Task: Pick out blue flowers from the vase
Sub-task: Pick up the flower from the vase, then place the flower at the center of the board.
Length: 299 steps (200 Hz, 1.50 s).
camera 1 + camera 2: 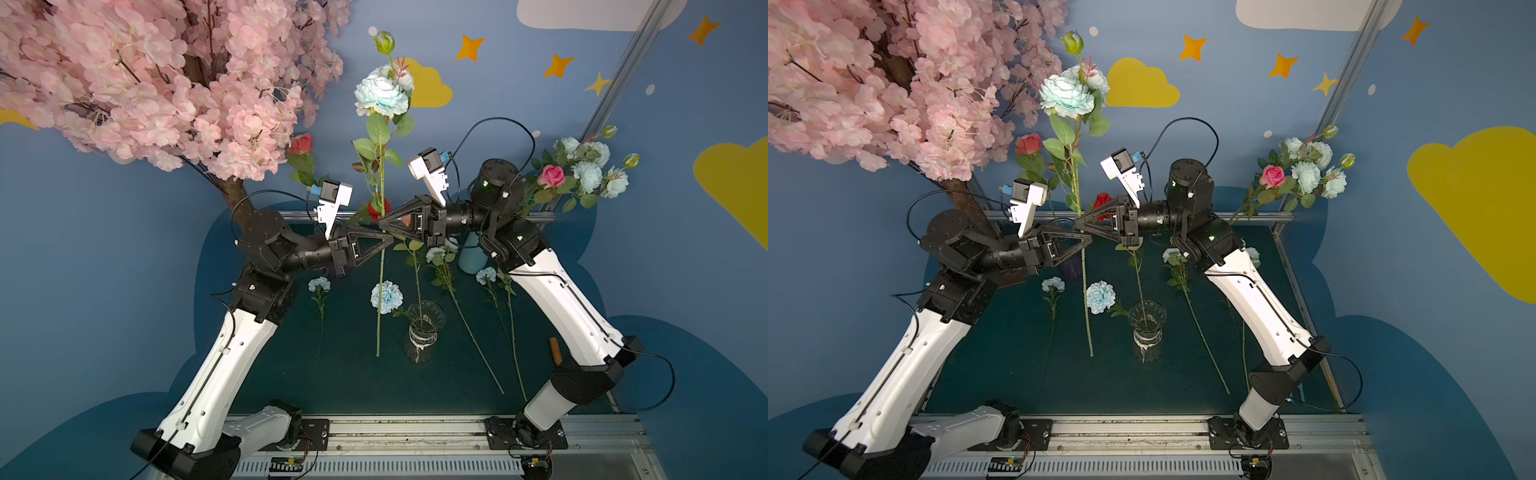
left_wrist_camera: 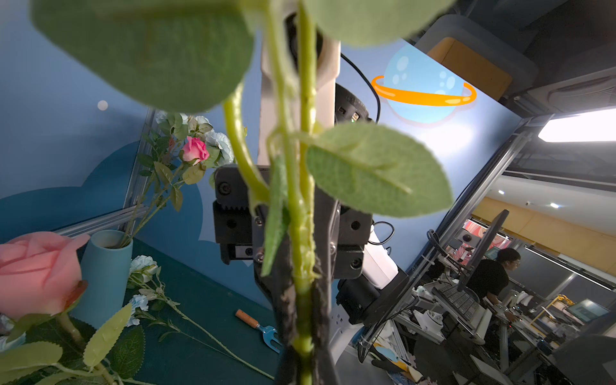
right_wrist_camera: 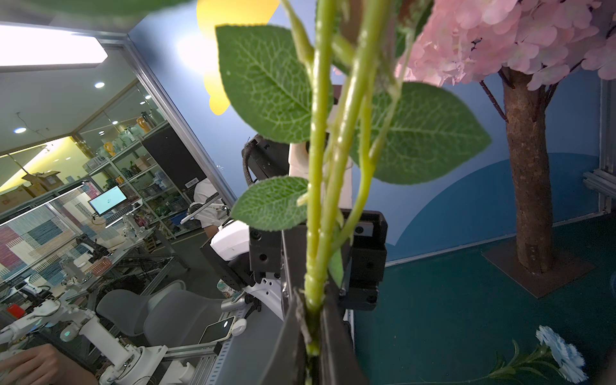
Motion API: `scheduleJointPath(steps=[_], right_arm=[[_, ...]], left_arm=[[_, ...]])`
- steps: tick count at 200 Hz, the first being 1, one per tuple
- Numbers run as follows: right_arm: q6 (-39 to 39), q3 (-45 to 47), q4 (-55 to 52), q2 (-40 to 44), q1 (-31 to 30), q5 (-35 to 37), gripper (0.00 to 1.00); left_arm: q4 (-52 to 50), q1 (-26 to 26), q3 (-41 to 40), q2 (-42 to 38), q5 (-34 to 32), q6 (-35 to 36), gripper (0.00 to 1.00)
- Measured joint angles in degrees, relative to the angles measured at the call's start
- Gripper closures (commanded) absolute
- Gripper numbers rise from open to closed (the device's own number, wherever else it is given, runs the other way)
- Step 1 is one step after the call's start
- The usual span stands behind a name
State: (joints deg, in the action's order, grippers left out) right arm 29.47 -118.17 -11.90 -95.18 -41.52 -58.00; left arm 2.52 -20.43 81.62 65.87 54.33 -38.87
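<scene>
The left gripper point(image 1: 390, 242) is pinched shut on the long green stem point(image 1: 379, 299) of the blue flower point(image 1: 381, 96), and the right gripper point(image 1: 383, 221) clamps the same stem just above it, tips nearly meeting from opposite sides. Both wrist views show the stem running straight out between closed jaws. The stem's long axis stands roughly upright: the bloom rides well above both grippers, and the bare lower end hangs below the left gripper, apparently clear of the glass vase point(image 1: 424, 328), though depth is hard to judge from a top view. With 2 grips on 1 stem, the hand-over likely turns on 1 gripper letting go. Other blue blooms lie on the mat point(image 1: 357, 374) below.
</scene>
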Motion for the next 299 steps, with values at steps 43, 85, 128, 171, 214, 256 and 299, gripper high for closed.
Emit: scheduleJointPath(steps=[43,85,128,171,214,256,299], right_arm=[[-2.8,3.2,-2.8,3.2,-0.1,4.8,0.49],[-8.3,7.3,-6.4,10.8,0.2,12.6,0.29],[-12.9,12.7,-8.4,19.5,1.7,21.0,0.27],[-13.5,15.9,-8.9,21.9,6.2,23.9,0.27],[-13.0,19.0,-9.0,22.4,9.6,24.5,0.27],[-12.6,20.2,-9.1,24.3,11.9,24.5,0.28],[-12.1,20.6,-8.9,25.4,13.1,24.0,0.28]], left_arm=[[-11.4,-0.2,0.3,-3.3,-6.3,8.7,0.97],[-23.1,-0.2,1.2,-6.4,-16.7,17.0,0.97],[-31.7,-0.2,-2.4,-8.4,-29.5,22.2,0.97],[-36.3,-0.7,-9.8,-8.2,-40.2,25.1,0.97],[-37.2,-2.1,-12.6,-5.8,-45.6,26.9,0.97],[-36.5,-3.3,-12.7,-1.4,-46.4,27.9,0.97],[-36.0,-5.8,-10.4,4.9,-45.9,28.8,0.97]])
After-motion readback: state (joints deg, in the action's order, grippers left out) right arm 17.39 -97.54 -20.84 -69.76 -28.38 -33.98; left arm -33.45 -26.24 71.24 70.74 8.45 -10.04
